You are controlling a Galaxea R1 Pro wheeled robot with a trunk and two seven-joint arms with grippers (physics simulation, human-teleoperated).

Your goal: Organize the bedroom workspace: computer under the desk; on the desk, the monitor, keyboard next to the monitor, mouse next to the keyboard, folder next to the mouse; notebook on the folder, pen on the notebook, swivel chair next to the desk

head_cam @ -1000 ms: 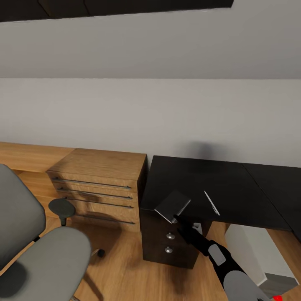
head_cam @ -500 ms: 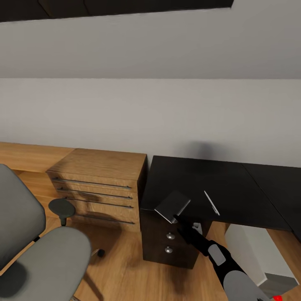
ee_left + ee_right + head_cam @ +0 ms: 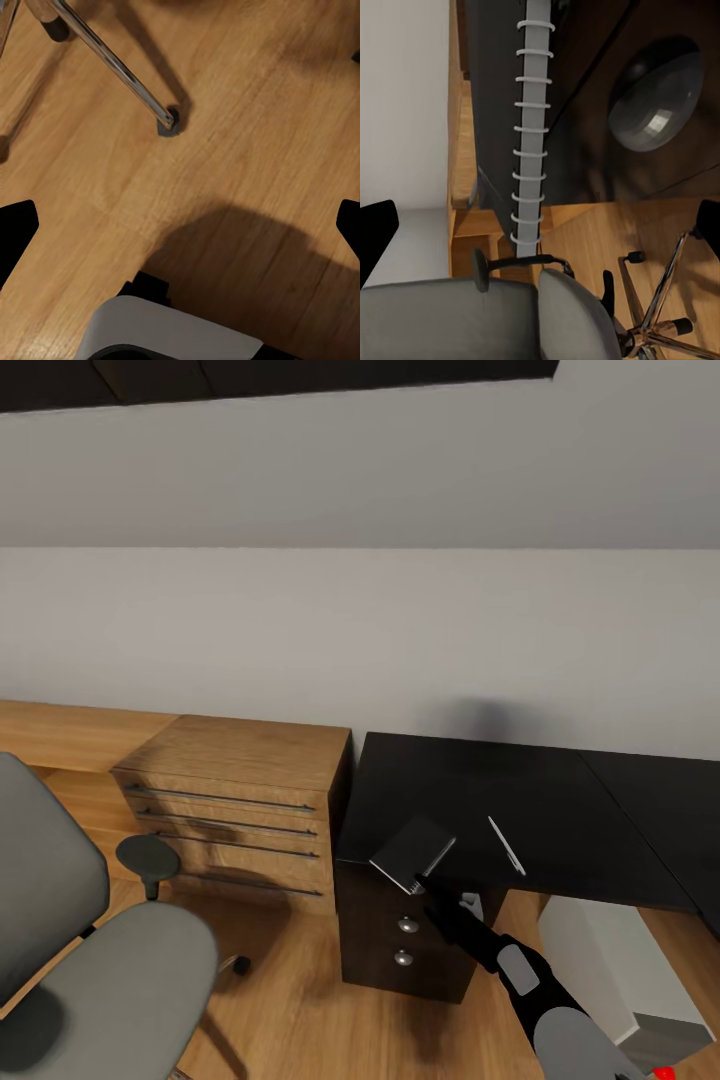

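A grey spiral-bound notebook (image 3: 413, 853) lies tilted at the front left corner of the black desk (image 3: 560, 800), one corner past the edge. My right gripper (image 3: 428, 885) is right at that corner. In the right wrist view the gripper (image 3: 540, 229) is open, its fingertips (image 3: 375, 234) spread wide, with the notebook's white spiral (image 3: 531, 127) running between them. A thin pen (image 3: 507, 845) lies on the desk to the notebook's right. The grey swivel chair (image 3: 110, 970) stands at the left. The light grey computer (image 3: 615, 965) sits under the desk. My left gripper (image 3: 180, 225) hangs open over the floor.
A low oak chest (image 3: 240, 800) with bar handles stands against the wall beside the desk's dark drawer unit (image 3: 400, 945). A chrome chair leg (image 3: 112, 66) and castor (image 3: 169, 124) lie below my left gripper. The chair's dark armrest (image 3: 148, 857) juts toward the chest.
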